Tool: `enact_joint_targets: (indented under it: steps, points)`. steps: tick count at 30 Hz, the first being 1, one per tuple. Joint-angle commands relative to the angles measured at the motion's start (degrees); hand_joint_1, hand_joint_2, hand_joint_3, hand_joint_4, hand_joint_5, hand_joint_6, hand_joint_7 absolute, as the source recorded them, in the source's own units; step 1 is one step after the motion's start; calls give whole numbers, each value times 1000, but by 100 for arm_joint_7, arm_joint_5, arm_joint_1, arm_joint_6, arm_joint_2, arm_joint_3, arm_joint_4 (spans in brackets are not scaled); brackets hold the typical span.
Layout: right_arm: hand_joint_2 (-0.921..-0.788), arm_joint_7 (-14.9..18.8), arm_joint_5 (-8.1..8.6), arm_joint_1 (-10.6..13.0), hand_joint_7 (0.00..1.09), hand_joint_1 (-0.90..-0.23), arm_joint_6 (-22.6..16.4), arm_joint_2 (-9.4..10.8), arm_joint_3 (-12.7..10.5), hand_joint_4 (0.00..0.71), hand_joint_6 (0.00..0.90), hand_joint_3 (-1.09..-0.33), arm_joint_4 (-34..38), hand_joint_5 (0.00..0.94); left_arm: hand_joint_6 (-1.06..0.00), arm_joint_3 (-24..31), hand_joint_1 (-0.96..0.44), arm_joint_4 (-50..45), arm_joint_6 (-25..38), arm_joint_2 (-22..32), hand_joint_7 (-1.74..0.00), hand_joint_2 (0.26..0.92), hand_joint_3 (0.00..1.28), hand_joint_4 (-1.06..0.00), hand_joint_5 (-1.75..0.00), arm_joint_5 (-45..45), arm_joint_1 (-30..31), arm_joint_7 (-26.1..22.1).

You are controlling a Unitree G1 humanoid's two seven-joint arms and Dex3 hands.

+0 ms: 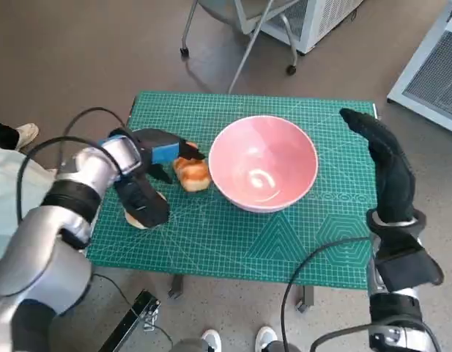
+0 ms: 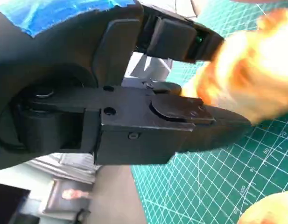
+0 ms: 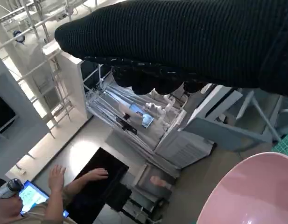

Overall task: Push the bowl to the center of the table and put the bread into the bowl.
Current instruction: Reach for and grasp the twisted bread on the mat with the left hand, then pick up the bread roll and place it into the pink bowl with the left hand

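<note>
The pink bowl stands upright on the green mat, slightly right of the middle; its rim also shows in the right wrist view. A golden piece of bread sits just left of the bowl, and my left hand grips it. The left wrist view shows that bread blurred between the black fingers. A second pale bread piece lies on the mat, partly hidden under the left hand. My right hand hovers by the bowl's right side, fingers stretched out, holding nothing.
A wheeled chair and a white cabinet stand beyond the table. A person's shoes show at the near edge, and a shoe at the left. A person at a laptop appears in the right wrist view.
</note>
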Motion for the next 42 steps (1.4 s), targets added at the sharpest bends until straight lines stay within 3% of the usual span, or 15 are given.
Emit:
enact_joint_targets:
  steps: [1, 12, 13, 15, 17, 18, 19, 21, 23, 25, 27, 31, 32, 35, 42]
  points:
    - [-921, -76, -38, 268, 835, -559, 135, 49, 5, 322, 31, -854, -138, 44, -591, -213, -15, 195, 2, -266, -43, 919, 45, -453, -14, 54, 45, 54]
    - [-921, -126, -7, 485, 840, -553, 230, 0, -41, 322, 31, -862, -428, 41, -717, -337, 72, 470, 244, -550, -121, 921, 175, -598, -61, -91, 143, -22]
    - [-921, -138, -11, 498, 840, -553, 231, -5, -51, 322, 30, -863, -443, 41, -726, -314, 68, 484, 254, -550, -214, 921, 172, -645, -54, -129, 146, -14]
    - [-921, -171, -40, 512, 840, -552, 233, -9, -70, 322, 29, -864, -458, 40, -618, -272, -180, 506, 285, -543, -897, 921, 186, -739, -64, -201, 159, -2]
    - [-921, -208, -73, 518, 840, -553, 234, -13, -88, 323, 28, -864, -457, 40, -563, -216, -92, 523, 323, -532, -1119, 921, 190, -629, -673, -292, 186, 13]
    - [-921, -224, -88, 517, 840, -552, 235, -13, -93, 323, 28, -867, -452, 40, -586, -198, 71, 528, 336, -525, -1345, 921, 188, -603, -925, -337, 197, 22]
    - [-921, -244, -106, 519, 840, -552, 236, -13, -99, 323, 28, -868, -448, 40, -595, -162, 128, 530, 332, -507, -1425, 921, 186, -594, -1015, -401, 210, 32]
    - [-921, -285, -145, 511, 841, -552, 236, -6, -106, 325, 27, -873, -429, 40, -568, -113, 263, 535, 319, -461, -1615, 874, 338, -496, -1331, -492, 224, 72]
    - [-921, -327, -184, 497, 842, -550, 235, 3, -106, 326, 27, -877, -403, 41, -559, -91, 307, 538, 298, -397, -1679, 848, 455, -413, -1498, -549, 223, 132]
    - [-921, -364, -218, 471, 843, -548, 234, 9, -101, 329, 26, -881, -367, 41, -593, -89, 334, 538, 264, -334, -1712, 806, 555, -384, -1583, -583, 193, 169]
    - [-921, -389, -242, 440, 843, -548, 235, 18, -92, 330, 25, -883, -335, 42, -628, -73, 357, 534, 214, -260, -1732, 743, 618, -443, -1567, -613, 136, 188]
    - [-921, -387, -221, 360, 844, -551, 223, 29, -63, 332, 23, -886, -243, 42, -611, -18, 359, 520, 139, -100, -1739, 865, 305, -540, -1409, -691, 13, 218]
    - [-921, -381, -211, 339, 845, -552, 216, 30, -58, 332, 23, -886, -212, 42, -618, -1, 230, 515, 123, -66, -1599, 885, 237, -560, -1289, -718, -10, 226]
    - [-921, -315, -129, 253, 845, -554, 177, 40, -34, 332, 22, -884, -71, 41, -634, 122, 75, 498, 65, 95, -1413, 909, 163, -558, -1173, -852, -106, 237]
    - [-921, -199, -10, 78, 846, -554, 82, 34, 13, 332, 22, -882, 198, 40, -656, 535, 5, 452, -52, 423, -1251, 919, 106, -581, -1168, -1246, -348, 18]
